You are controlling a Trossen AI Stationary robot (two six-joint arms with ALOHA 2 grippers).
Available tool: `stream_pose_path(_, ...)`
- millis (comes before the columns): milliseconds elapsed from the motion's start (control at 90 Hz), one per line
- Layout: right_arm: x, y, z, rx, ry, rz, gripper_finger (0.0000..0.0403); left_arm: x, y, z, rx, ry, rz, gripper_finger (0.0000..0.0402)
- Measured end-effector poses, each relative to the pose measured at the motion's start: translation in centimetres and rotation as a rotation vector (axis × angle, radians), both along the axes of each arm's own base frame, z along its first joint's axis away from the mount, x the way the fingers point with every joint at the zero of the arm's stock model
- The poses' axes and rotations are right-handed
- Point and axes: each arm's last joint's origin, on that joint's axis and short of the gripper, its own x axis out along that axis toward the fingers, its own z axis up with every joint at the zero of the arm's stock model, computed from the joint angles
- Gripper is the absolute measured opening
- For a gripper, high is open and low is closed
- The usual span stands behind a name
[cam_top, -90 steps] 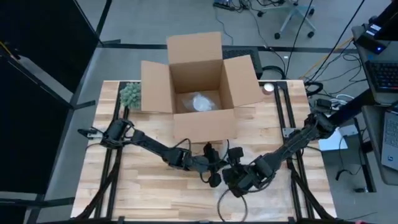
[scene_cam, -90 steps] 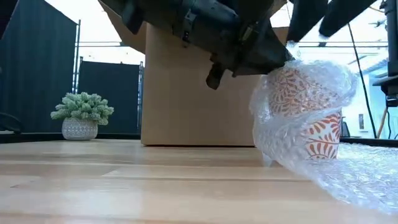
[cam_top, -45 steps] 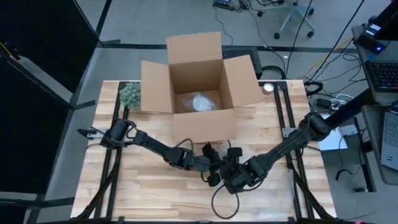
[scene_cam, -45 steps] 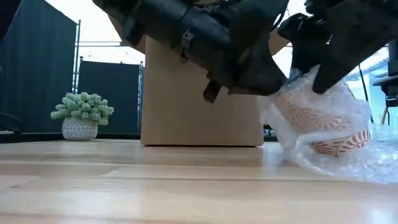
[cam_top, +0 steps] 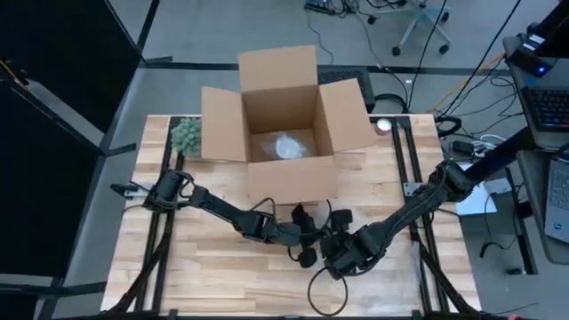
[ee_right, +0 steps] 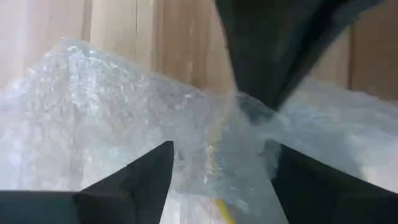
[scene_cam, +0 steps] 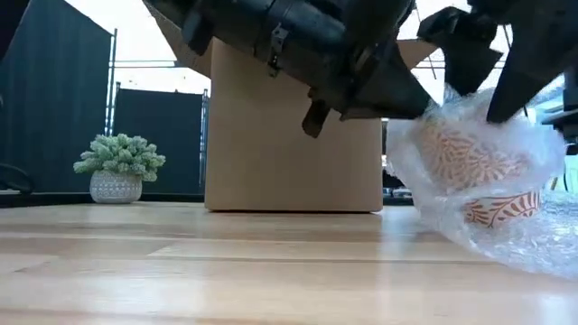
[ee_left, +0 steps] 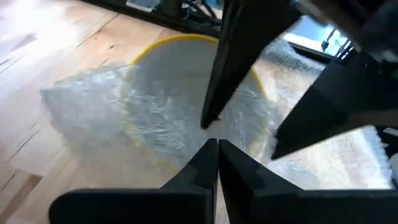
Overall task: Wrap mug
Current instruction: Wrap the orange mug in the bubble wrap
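The left tool [ee_left: 214,149] has its fingers pinched together, seemingly on a fold of bubble wrap [ee_left: 93,118] at the mug's yellow rim. The right tool [ee_right: 217,174], fingers spread wide, straddles the wrapped mug [scene_cam: 474,176] from above. A second ago the mug stood upright; now it still stands upright on the table [cam_top: 222,267], in front of the open box [cam_top: 284,133], near the table's middle. The wrapping is under way, with wrap drawn round the body. Its long axis runs roughly upright and slightly tilted; in the low view its base faces down. Loose wrap trails off beside it. A small potted plant [scene_cam: 117,167] sits well apart.
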Motion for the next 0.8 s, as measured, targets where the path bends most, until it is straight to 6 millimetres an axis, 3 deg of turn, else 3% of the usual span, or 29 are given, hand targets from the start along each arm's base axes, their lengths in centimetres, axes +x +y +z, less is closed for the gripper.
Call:
stream_pose_path(167,-2.3,0.2,4.1,0.021,-0.027,-0.051,0.0235,0.6,0.1,1.1,0.019,-0.027,-0.021,0.0000)
stream_pose_path(356,-6.6,0.2,6.0,-0.002,-0.017,-0.193,0.0235,1.1,1.2,1.5,0.027,-0.037,-0.008,0.0000)
stream_pose_path(533,-9.2,1.4,4.5,-0.048,-0.104,-0.227,0.0235,1.4,2.1,1.7,0.012,-0.045,-0.016,0.0000)
stream_pose_path(800,-11.0,2.0,0.0,-0.053,-0.157,-0.293,0.0235,2.2,2.0,3.5,0.048,-0.098,-0.033,0.0000)
